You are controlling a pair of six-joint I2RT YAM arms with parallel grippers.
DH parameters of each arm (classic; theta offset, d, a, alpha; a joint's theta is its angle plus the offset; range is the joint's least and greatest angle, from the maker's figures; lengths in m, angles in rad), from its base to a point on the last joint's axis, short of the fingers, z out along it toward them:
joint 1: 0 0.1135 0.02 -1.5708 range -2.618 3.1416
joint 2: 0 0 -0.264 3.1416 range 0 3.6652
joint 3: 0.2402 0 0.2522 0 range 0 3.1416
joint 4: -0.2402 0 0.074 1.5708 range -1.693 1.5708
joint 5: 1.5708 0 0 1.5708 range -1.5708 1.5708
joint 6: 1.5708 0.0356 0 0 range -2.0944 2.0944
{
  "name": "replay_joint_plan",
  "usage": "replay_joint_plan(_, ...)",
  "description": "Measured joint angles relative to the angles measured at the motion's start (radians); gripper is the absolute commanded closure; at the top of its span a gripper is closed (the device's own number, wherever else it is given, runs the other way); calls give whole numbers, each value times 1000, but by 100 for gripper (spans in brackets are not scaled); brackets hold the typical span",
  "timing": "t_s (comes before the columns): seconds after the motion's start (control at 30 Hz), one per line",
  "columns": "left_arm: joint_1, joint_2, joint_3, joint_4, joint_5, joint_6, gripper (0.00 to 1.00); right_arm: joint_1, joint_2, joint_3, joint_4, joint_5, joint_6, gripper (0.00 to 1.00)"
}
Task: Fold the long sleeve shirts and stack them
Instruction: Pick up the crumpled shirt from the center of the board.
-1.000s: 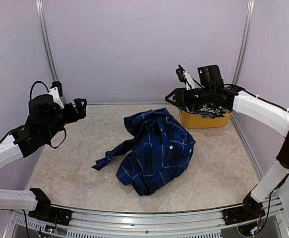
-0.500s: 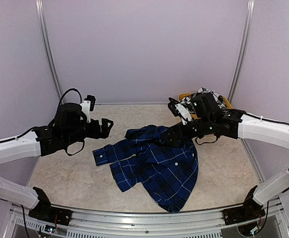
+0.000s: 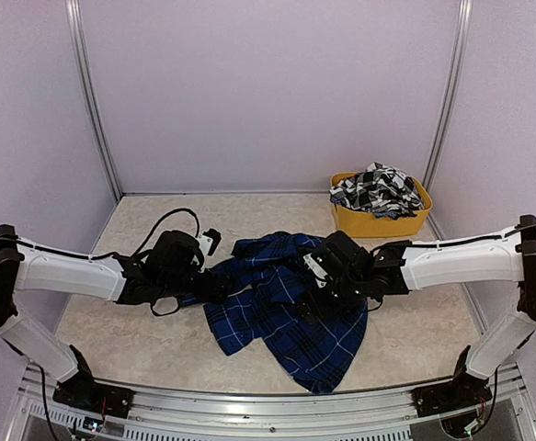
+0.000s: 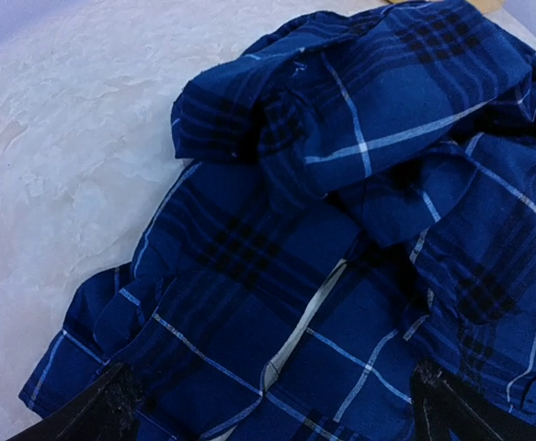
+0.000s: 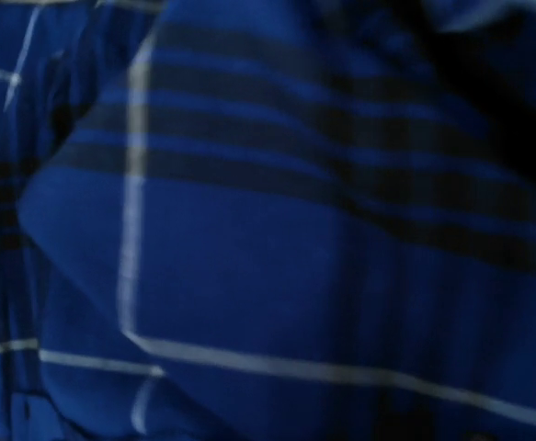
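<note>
Blue plaid shirt (image 3: 286, 312) lies crumpled mid tabletop (image 3: 111, 312). Your left gripper (image 4: 277, 409), jaws wide, is at its 9 o'clock edge, likely to pinch and spread. Right gripper (image 3: 318, 292) is buried in cloth; jaws, cannot tell. Checked shirt (image 3: 376, 186) is in yellow tub (image 3: 378, 223), 1 o'clock.

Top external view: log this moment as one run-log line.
blue shirt: crumpled, unfolded | checked shirt: in yellow tub | left gripper: open, over blue shirt | right gripper: on blue shirt, jaws cannot tell
</note>
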Motion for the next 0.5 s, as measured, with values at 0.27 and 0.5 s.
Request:
replay_joint_plan(0.27, 9, 127, 7, 28, -18, -4, 8, 51, 141, 107, 34, 54, -13, 18)
replay_joint_plan(0.5, 38, 265, 72, 11, -75, -39, 38, 51, 233, 182, 13, 201, -63, 71)
